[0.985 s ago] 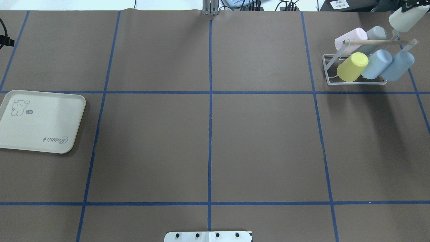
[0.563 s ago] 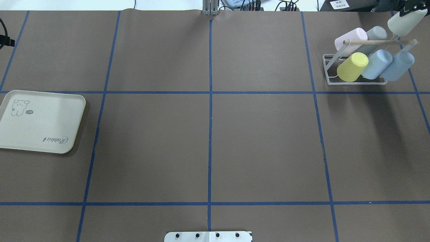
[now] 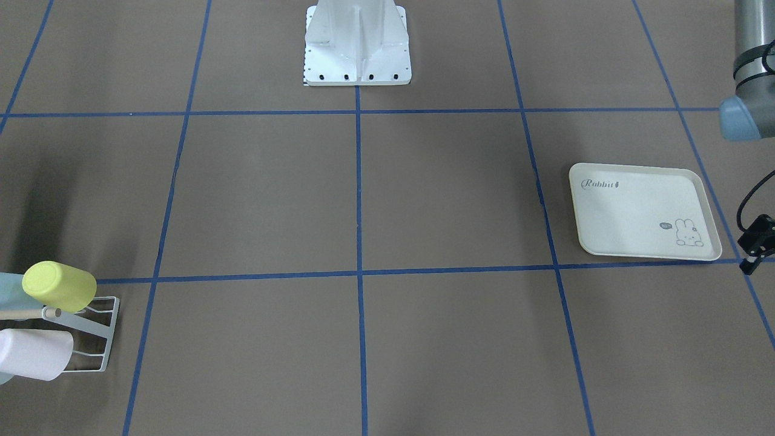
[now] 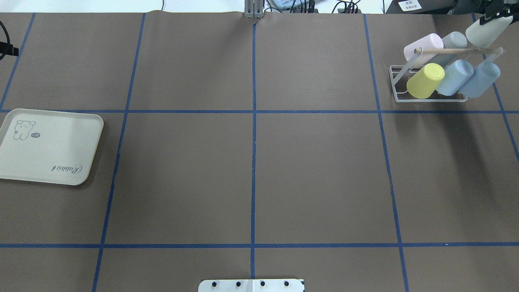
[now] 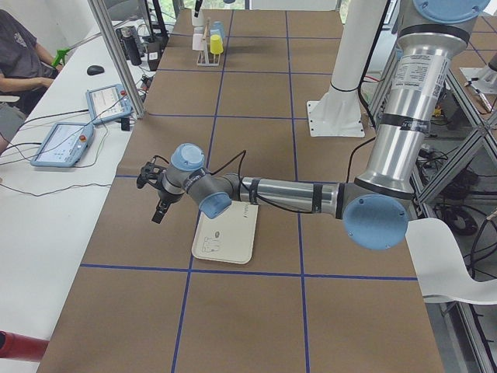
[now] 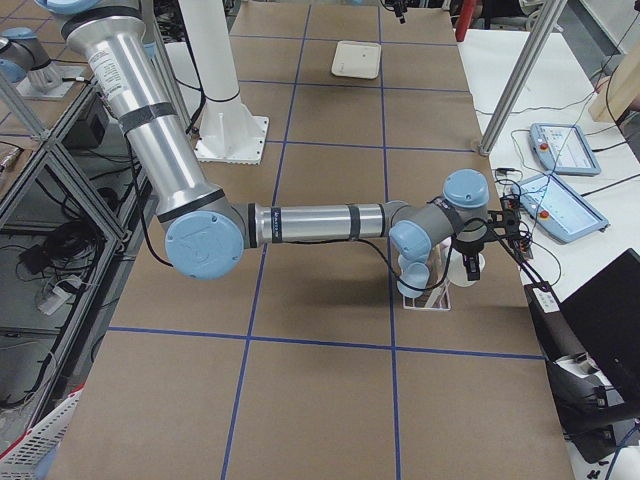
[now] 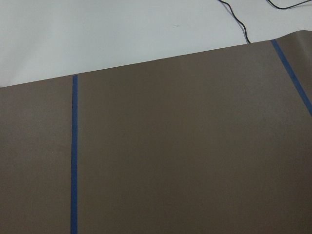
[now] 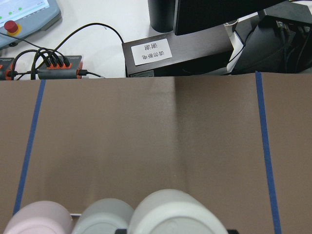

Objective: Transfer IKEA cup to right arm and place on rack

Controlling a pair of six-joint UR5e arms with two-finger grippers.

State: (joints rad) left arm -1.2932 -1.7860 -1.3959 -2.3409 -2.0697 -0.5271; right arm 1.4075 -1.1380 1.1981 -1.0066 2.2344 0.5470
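The IKEA cup (image 4: 484,31) is pale greenish-white and hangs tilted, mouth down, just above the far right end of the rack (image 4: 429,98). My right gripper (image 4: 495,10) is shut on it at the view's top right corner. The white wire rack with its wooden dowel (image 4: 456,50) holds a pink cup (image 4: 425,44), a grey one (image 4: 454,40), a yellow one (image 4: 425,81) and two blue ones (image 4: 456,77). In the right wrist view the held cup's base (image 8: 175,214) fills the bottom edge. My left gripper (image 4: 7,49) hovers at the table's far left edge; it is open and empty.
A cream rabbit-print tray (image 4: 48,146) lies at the left with nothing on it. The robot's white base plate (image 3: 357,60) stands at the middle of the table's near edge. Cables, a power strip (image 8: 53,70) and a labelled box (image 8: 151,51) sit just beyond the table edge behind the rack.
The right gripper has carried the pale cup down and to the left in the overhead view, closer to the dowel's right end. The left arm has not moved.
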